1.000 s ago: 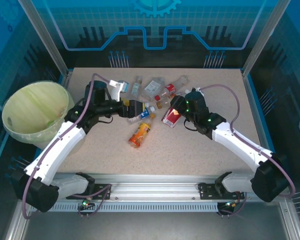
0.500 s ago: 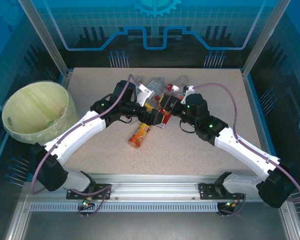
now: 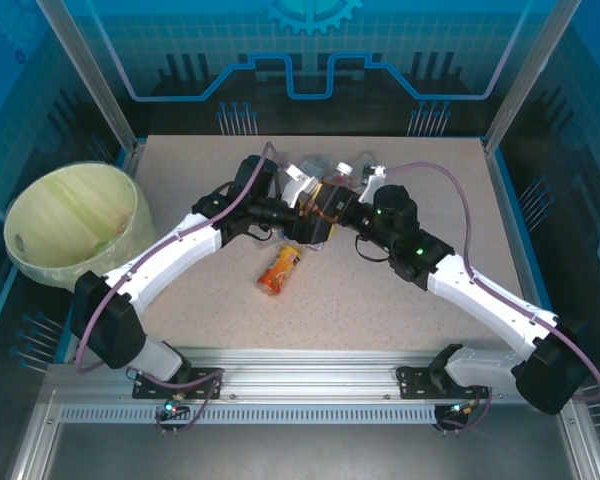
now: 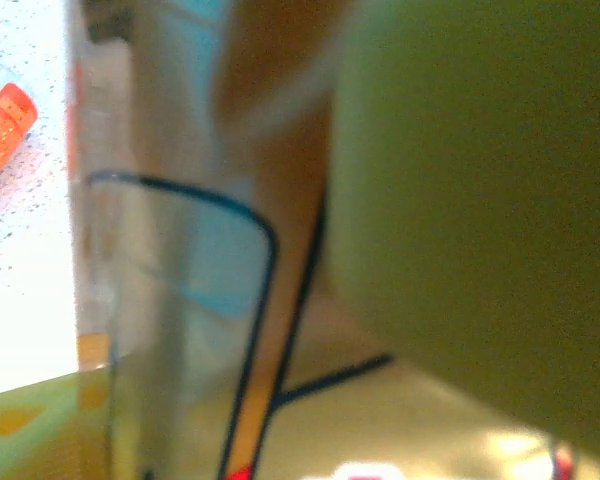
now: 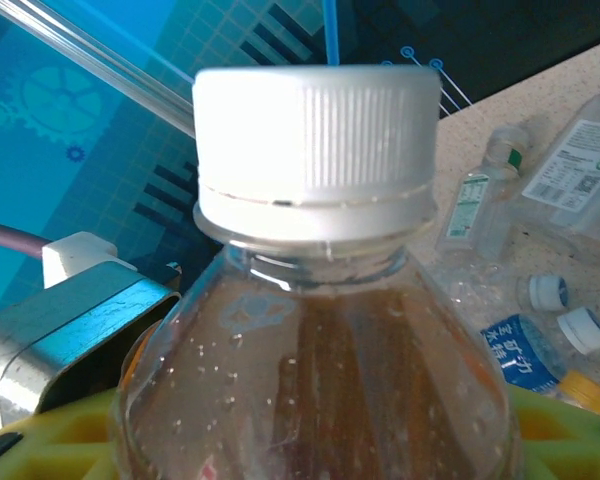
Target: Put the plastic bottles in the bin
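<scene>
The right pincer (image 3: 336, 207) is clenching a clear bottle (image 5: 315, 330) over the middle of the table, toward its far side. Its ribbed yellow-green fingers (image 5: 50, 435) are pressing in from both sides below the ridged white cap (image 5: 317, 150). The bottle's wall is smooth and beaded with droplets, with its brown label showing through. The left pincer (image 3: 302, 218) is crowding in from the opposite side, nose to nose with the right one. In the left wrist view a blurred yellow-green finger (image 4: 460, 200) is looming just beside a clear, labelled bottle wall, but whether those jaws are gripping or loose I cannot tell. Together the two white arms are arching across the table (image 3: 400, 310), leaving the near half of its speckled beige top open. Only an orange-labelled bottle (image 3: 280, 268) is lying there on its side, just on the near side of the pincers. Behind them the other plastic bottles (image 5: 578, 170) are lying in a loose huddle with a few stray caps (image 5: 545, 291), near the far edge. The right side of the tabletop is lying bare out to its blue border. The bin (image 3: 75, 215), round, pale yellow-green and lined with a thin translucent bag, is standing off the table's left edge, well apart from both pincers. A grooved aluminium rail (image 3: 310, 365) is running along the near edge.
</scene>
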`<state>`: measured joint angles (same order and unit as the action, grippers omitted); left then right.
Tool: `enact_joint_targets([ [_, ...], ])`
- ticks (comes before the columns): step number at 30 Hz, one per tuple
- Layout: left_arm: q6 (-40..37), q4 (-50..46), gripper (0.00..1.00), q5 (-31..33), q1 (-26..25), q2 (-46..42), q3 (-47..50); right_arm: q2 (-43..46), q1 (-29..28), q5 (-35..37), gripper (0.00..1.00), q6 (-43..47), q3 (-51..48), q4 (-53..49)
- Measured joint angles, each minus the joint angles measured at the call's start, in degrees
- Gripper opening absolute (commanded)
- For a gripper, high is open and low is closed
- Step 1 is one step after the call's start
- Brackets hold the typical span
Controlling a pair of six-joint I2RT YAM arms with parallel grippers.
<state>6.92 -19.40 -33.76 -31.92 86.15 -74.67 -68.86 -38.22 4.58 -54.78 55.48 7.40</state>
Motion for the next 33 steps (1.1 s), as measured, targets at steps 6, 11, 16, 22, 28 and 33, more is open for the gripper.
enact_joint_targets([
  [6,0.61,1.75,0.56,-1.25,0.09,-0.7,1.07,-0.07,0.02,-0.48,0.39,0.24,0.0,0.79],
  [11,0.66,2.12,0.56,-0.48,0.09,-1.14,1.99,-0.39,0.15,-1.49,0.57,0.31,0.0,0.63],
  [16,0.59,2.45,0.54,2.16,-0.02,-2.67,3.28,-0.76,1.09,-4.44,0.76,0.63,0.55,-0.5],
  [22,-1.53,4.94,0.54,7.93,-0.13,-5.99,5.57,-0.94,2.01,-8.63,0.91,1.09,3.1,-4.48],
  [28,-2.36,6.19,0.53,13.77,1.7,-10.16,9.57,-0.11,2.19,-13.29,1.0,3.48,4.55,-6.51],
  [33,-2.34,5.07,0.53,19.12,5.03,-13.46,12.2,2.86,2.29,-15.15,1.0,6.27,5.7,-7.04],
])
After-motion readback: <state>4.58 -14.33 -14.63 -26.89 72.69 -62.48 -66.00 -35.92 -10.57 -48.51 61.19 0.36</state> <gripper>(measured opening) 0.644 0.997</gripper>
